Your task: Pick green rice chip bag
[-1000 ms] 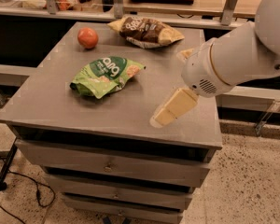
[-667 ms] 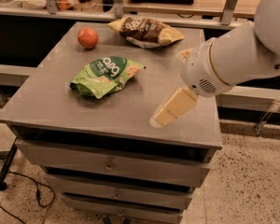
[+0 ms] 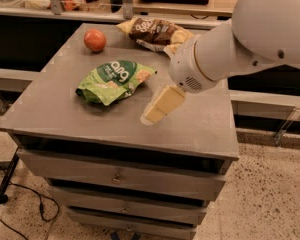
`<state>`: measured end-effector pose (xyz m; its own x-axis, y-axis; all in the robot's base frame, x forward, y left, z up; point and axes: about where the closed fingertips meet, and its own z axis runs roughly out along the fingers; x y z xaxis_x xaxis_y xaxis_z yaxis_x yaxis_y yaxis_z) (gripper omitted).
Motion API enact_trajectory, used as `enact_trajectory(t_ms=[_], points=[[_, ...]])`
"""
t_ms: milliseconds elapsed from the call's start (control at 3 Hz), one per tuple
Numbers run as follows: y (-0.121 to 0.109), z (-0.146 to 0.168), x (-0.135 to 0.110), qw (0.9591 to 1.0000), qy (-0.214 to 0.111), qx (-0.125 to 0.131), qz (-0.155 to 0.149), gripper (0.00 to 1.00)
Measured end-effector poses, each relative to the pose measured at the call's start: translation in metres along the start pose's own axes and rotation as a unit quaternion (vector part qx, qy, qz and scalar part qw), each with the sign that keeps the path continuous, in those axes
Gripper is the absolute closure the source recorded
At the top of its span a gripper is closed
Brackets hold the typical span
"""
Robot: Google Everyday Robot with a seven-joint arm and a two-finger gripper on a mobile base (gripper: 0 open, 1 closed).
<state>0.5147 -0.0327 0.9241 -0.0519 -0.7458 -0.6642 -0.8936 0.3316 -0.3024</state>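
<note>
A fruit (image 3: 95, 39) sat far left on the tabletop (image 3: 200, 129), and the green bag (image 3: 114, 80) lay nearer, left of centre. The gripper (image 3: 160, 106) hung just right of it, open. It should shift left and descend squarely over the bag's middle.

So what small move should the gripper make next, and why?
Probably ease the gripper across toward the green chip bag: it hangs above the table beside the bag, apart from it, and the bag lies unheld on the table.

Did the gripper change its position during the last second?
Yes. The gripper has shifted left over the cabinet top, closer to the green rice chip bag, which has not moved.
</note>
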Motion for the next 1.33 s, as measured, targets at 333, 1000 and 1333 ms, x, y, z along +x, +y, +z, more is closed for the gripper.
enact_trajectory(t_ms=[333, 1000, 1333], points=[[-0.012, 0.037, -0.019, 0.9992, -0.012, -0.019, -0.031, 0.0], [-0.034, 0.102, -0.032, 0.9964, -0.004, -0.052, -0.067, 0.0], [-0.037, 0.124, -0.036, 0.9949, -0.002, -0.061, -0.081, 0.0]])
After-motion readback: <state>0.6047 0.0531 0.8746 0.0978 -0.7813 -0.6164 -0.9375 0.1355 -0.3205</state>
